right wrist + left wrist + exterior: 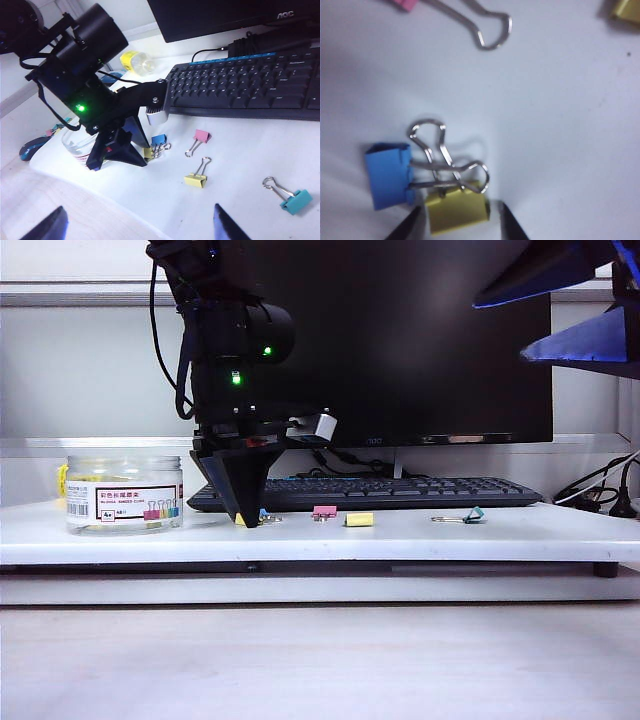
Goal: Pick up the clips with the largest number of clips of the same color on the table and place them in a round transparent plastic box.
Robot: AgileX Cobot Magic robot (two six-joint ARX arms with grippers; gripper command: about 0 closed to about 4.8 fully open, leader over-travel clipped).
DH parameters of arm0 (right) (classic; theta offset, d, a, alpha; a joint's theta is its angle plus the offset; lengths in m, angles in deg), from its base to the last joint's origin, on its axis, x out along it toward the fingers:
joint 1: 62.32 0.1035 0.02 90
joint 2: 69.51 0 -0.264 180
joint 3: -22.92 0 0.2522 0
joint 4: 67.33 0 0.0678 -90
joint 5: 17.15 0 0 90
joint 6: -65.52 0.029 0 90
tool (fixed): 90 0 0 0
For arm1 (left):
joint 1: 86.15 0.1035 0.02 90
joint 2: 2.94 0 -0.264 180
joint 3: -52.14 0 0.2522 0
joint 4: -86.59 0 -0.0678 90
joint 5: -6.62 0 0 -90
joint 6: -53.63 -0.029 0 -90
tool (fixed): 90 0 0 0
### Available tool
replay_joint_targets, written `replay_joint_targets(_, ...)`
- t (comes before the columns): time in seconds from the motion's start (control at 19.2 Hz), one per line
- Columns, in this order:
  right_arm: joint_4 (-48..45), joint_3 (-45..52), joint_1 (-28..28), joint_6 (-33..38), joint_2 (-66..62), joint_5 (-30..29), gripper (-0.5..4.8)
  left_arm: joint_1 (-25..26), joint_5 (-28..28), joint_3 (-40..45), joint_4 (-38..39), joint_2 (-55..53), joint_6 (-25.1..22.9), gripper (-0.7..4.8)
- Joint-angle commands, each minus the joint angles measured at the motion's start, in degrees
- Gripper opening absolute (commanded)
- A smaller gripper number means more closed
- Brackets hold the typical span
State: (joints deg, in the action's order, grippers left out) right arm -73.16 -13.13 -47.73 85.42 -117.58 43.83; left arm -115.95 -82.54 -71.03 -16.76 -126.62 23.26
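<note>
My left gripper (460,216) points down at the table, open, one black finger on each side of a yellow clip (457,212) with a small gap on both sides. That clip's wire handles tangle with those of a blue clip (387,175). In the exterior view the left gripper (245,518) stands right of the round transparent plastic box (124,495). A second yellow clip (359,519) lies further right, free on the table. My right gripper (138,220) hangs open and empty, high above the table's front edge.
A pink clip (324,511) lies between the two yellow ones, and a teal clip (472,516) lies to the right. A black keyboard (400,490) and monitor (400,340) stand behind. A yellow-capped bottle (132,61) lies at the back and a mouse (30,147) near the box.
</note>
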Motion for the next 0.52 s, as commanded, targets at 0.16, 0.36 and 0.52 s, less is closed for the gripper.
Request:
replay_joint_targets(0.16, -0.17, -0.2, 0.02, -0.44, 0.17, -1.22, 3.72, 0.0, -1.05, 0.37, -1.05, -0.52, 1.05, 2.05)
replay_joint_targets(0.36, -0.09, -0.2, 0.04, -0.5, 0.17, -1.81, 3.72, 0.0, -1.03, 0.33, -1.27, -0.52, 3.04, 2.05)
replay_joint_targets(0.52, 0.09, -0.17, 0.04, -0.66, 0.17, -2.1, 3.72, 0.0, -0.96, -0.04, -1.27, -0.52, 4.28, 2.05)
